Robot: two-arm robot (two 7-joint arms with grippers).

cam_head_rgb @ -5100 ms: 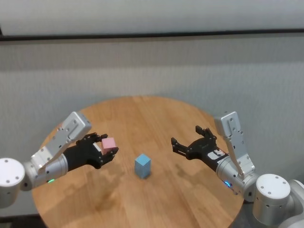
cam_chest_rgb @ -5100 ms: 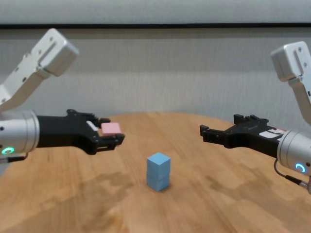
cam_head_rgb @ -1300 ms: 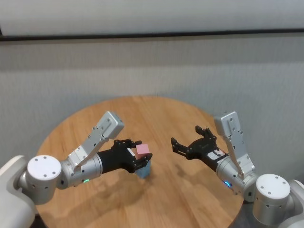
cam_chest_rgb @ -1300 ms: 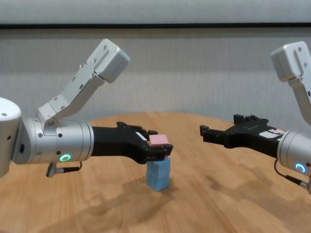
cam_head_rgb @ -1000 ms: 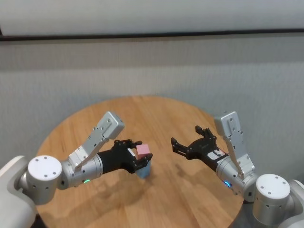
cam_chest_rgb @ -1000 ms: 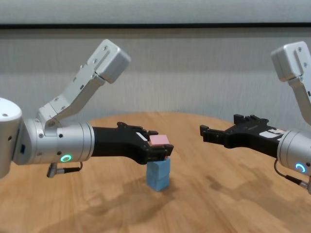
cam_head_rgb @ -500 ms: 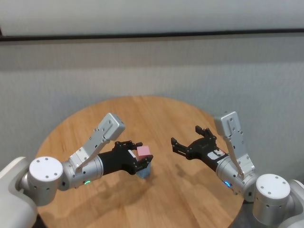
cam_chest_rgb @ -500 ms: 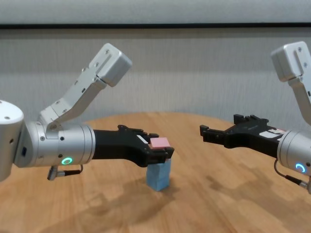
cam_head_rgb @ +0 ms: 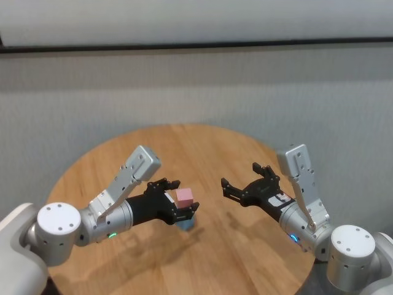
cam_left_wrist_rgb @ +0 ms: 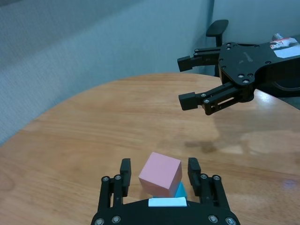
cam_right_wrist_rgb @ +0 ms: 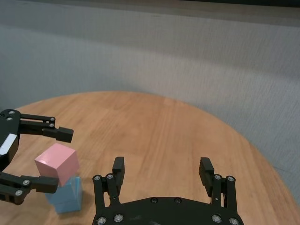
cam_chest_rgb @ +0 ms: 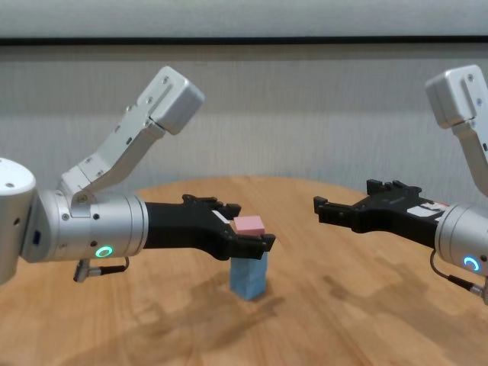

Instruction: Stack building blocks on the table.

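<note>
From the head view we count one pink block atop a blue stack mid-table. In the left wrist view our left gripper stands parted, clear of the matte pink cube. In the chest view our right gripper hangs wide open, empty.

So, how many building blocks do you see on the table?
3, in one stack: pink block on top, between the left gripper's open fingers, upper blue block beneath, lower blue block on the table.

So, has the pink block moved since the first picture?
Yes. The pink block went rightward across the table and now sits on the blue blocks, between the open fingers of the left hand.
</note>
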